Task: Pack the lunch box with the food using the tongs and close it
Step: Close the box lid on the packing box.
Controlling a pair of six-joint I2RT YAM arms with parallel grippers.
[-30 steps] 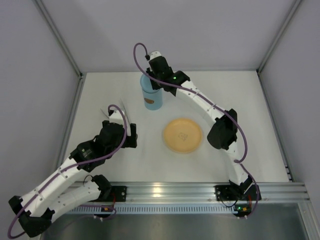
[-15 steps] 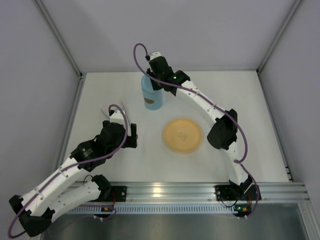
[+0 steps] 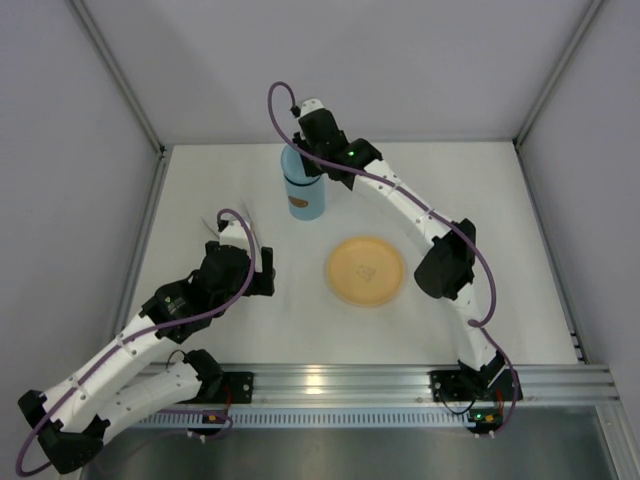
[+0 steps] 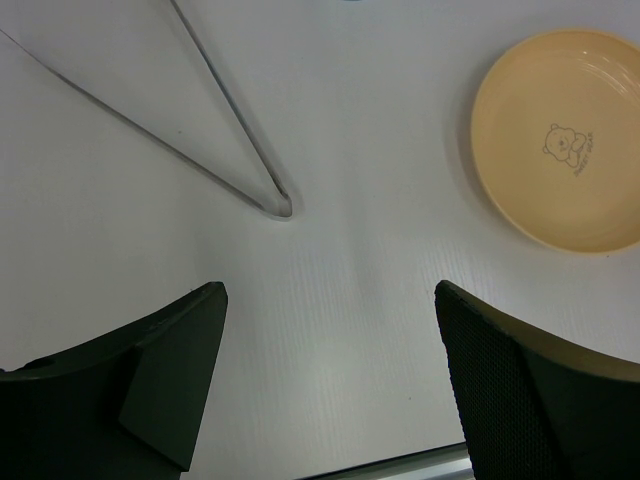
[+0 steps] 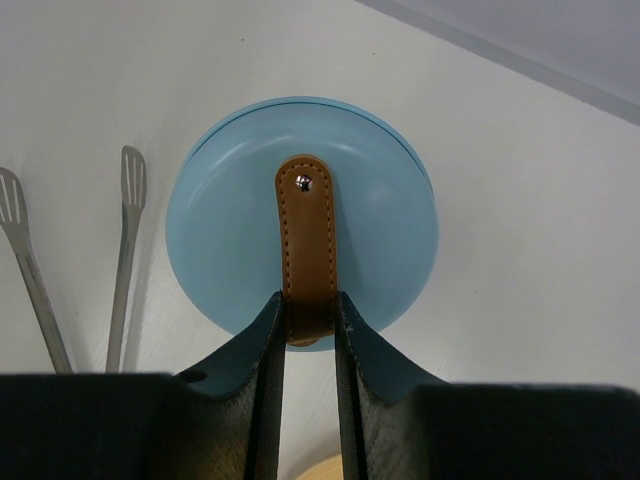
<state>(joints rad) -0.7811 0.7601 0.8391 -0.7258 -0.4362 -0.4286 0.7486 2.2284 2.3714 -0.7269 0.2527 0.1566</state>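
In the left wrist view the tongs [image 4: 280,205] run off at 10 and 12 o'clock, tips unseen; the plate [image 4: 520,150] is clipped at 3 o'clock. From above, the left arm [image 3: 215,280] hides most of the tongs, and the right gripper [image 3: 305,168] covers the lunch box [image 3: 302,200] top. The lid [image 5: 220,230] conceals the contents; the strap [image 5: 307,240] end vanishes between the fingers [image 5: 260,370].
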